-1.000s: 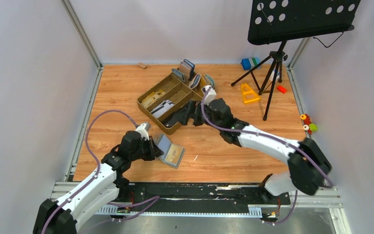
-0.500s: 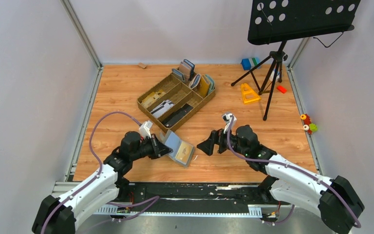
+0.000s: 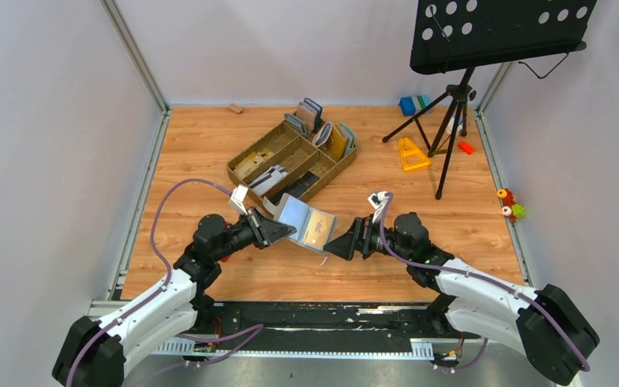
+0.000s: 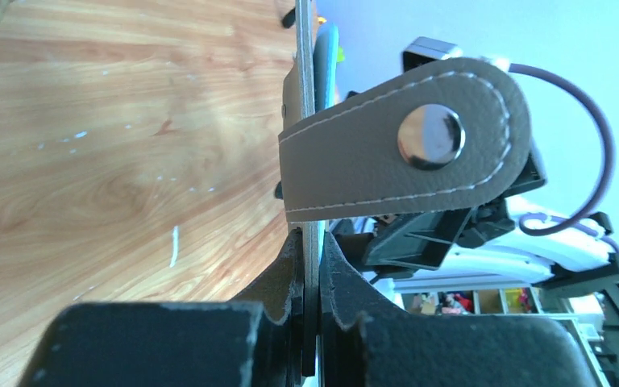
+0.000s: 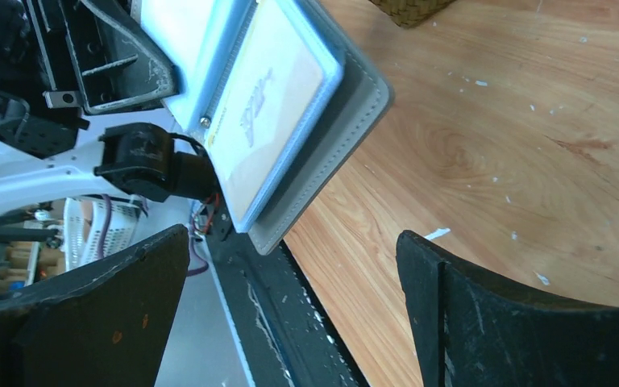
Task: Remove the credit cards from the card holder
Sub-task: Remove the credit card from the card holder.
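The card holder [image 3: 309, 225] hangs open above the table, grey outside and light blue inside. A tan credit card [image 3: 319, 229] sits in its right-hand slot. My left gripper [image 3: 288, 232] is shut on the holder's left flap. In the left wrist view the jaws [image 4: 310, 246] pinch that thin grey edge, and the snap strap [image 4: 403, 153] sticks out to the right. My right gripper [image 3: 339, 245] stands open just right of the holder, apart from it. From the right wrist, the card holder [image 5: 346, 121] and the card [image 5: 262, 113] lie ahead of the wide fingers [image 5: 89, 310].
A brown compartment tray [image 3: 251, 153] stands behind, with upright wallets [image 3: 322, 129] at its far end. A music stand tripod [image 3: 451, 121], a yellow piece [image 3: 411, 153] and small toys [image 3: 512, 205] are at the right. A black rail [image 3: 330, 316] runs along the near edge.
My left gripper has lifted the card holder off the table and carried it to the right. My right arm has swung from the tray down to the holder's right side, jaws open.
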